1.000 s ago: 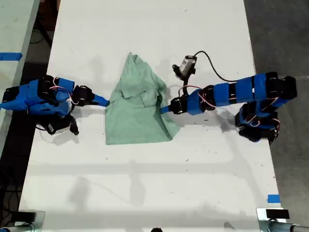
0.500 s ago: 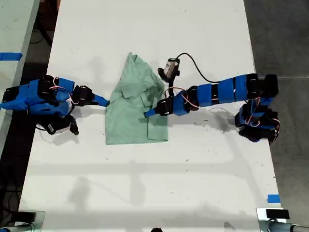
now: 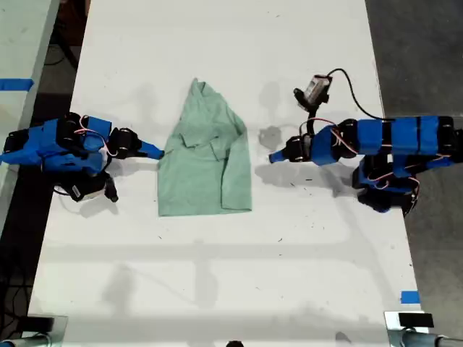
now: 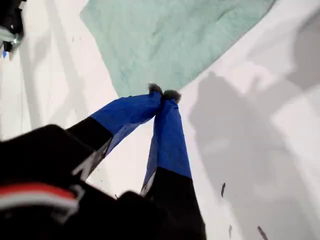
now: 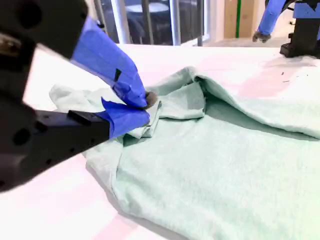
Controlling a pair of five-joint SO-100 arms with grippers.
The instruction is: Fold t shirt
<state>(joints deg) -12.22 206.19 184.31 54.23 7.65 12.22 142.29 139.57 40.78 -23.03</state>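
The pale green t shirt [image 3: 206,166] lies flat on the white table [image 3: 217,275], folded narrow with its pointed end toward the far edge. My second gripper [image 3: 158,152] meets the shirt's edge on the exterior view's left, shut on a small fold of the t shirt [image 5: 225,165]; the second gripper [image 5: 145,107] pinches that fold. My first gripper [image 3: 273,156] hovers off the shirt toward the exterior view's right, shut with nothing in it. Its closed tips [image 4: 162,93] point at the t shirt [image 4: 170,35] across a strip of bare table.
A black cable with a small camera [image 3: 316,88] loops above the first arm. A piece of blue tape [image 3: 409,297] marks the table near the exterior view's lower right. Another table [image 3: 18,43] stands past a dark gap on the exterior view's left.
My first gripper carried the shirt's side flap inward over the shirt, let go, and drew back toward the exterior view's right. The shirt now lies narrower. The second arm has not moved.
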